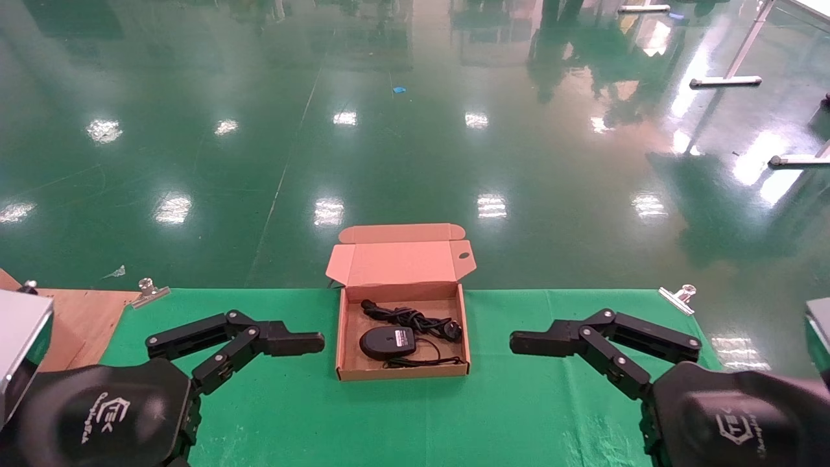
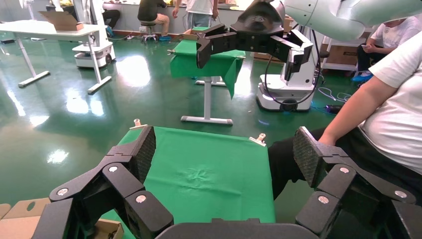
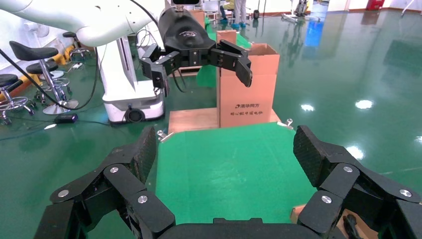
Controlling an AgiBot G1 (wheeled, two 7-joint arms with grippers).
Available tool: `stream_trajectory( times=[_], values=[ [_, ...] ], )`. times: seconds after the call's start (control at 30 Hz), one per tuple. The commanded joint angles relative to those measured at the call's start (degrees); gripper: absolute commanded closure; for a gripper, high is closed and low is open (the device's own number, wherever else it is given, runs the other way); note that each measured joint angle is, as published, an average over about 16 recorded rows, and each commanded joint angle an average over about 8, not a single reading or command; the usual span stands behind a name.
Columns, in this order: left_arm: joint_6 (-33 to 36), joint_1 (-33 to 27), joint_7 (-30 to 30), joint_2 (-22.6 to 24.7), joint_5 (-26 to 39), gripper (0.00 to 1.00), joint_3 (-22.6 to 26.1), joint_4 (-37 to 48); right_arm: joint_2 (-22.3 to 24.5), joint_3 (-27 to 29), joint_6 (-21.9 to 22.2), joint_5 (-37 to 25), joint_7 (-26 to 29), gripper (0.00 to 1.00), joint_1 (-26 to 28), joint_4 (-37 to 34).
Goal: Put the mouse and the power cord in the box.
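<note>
Left pincer point(image 1: 305, 342) at 9 o'clock of the box point(image 1: 350, 373), hovering low over the green-covered counter point(image 1: 402, 421), tips aimed at the box's left wall, not touching. Released: the left wrist view shows its two ribbed fingers point(image 2: 144, 149) spread wide with bare green cloth between them, nothing held. A corner of the cardboard shows at that view's edge.

Box sits at the counter's centre, toward the far edge, lid point(image 1: 401, 259) hinged back at 12 o'clock and standing open past the counter's edge, small oval hole near its right flap. Both task items are inside. The power cord point(image 1: 415, 321) lies bundled across the far half, from about 10 to 3 o'clock, plug end toward the right wall. The mouse point(image 1: 387, 342) rests at the 7 o'clock part of the box floor, white label up, touching the cord bundle on its far side; its thin cable loops along the near wall to the right.

Right pincer point(image 1: 522, 342) at 3 o'clock of the box, mirrored pose, tips pointed at the right wall, apart from it. Released too: the right wrist view shows fingers point(image 3: 311, 152) wide apart over green cloth, empty.

Metal clips point(image 1: 677, 298) at the counter's far corners. Wooden board point(image 1: 78, 318) at far left.
</note>
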Motion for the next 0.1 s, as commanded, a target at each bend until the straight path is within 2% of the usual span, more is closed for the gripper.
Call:
stream_trajectory(
  times=[0.03,0.1],
  values=[
    [0.1,0.1,0.0,0.0,0.0,0.00,-0.1,-0.1,0.1,0.2,-0.2,0.2,0.0,0.00,-0.1,0.1],
    [0.0,0.0,0.1,0.0,0.0,0.00,0.0,0.0,0.0,0.0,0.0,0.0,0.0,0.00,-0.1,0.0]
  ],
)
